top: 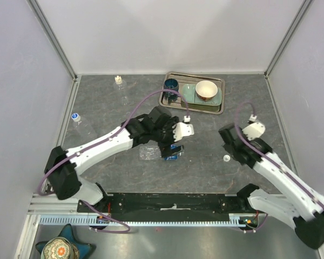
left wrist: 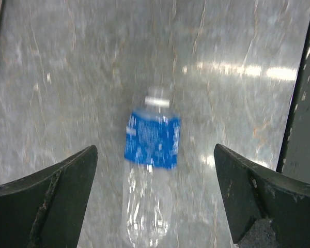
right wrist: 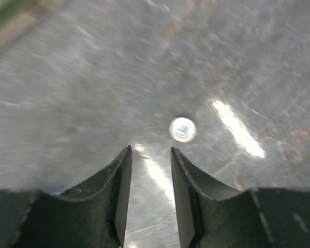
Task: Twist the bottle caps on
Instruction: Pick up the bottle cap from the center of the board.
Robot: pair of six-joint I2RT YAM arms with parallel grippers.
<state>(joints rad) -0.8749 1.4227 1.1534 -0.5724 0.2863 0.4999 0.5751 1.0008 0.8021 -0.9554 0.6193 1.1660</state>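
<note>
Left hand wide, bottle lying between its fingers: looks light, crushable, apt to roll; grip the labelled middle gently. Right hand narrow, empty; cap just ahead: tiny, likely slippery; pinch its sides.

Your blue-labelled clear plastic bottle lies on its side mid-table, two other clear bottles at far left. A tiny round white screw cap sits loose, right of it.

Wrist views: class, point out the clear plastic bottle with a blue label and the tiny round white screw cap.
Clear plastic bottle with a blue label [left wrist: 152,140]: left wrist view, on the label's middle.
Tiny round white screw cap [right wrist: 183,129]: right wrist view, on its top face.
</note>
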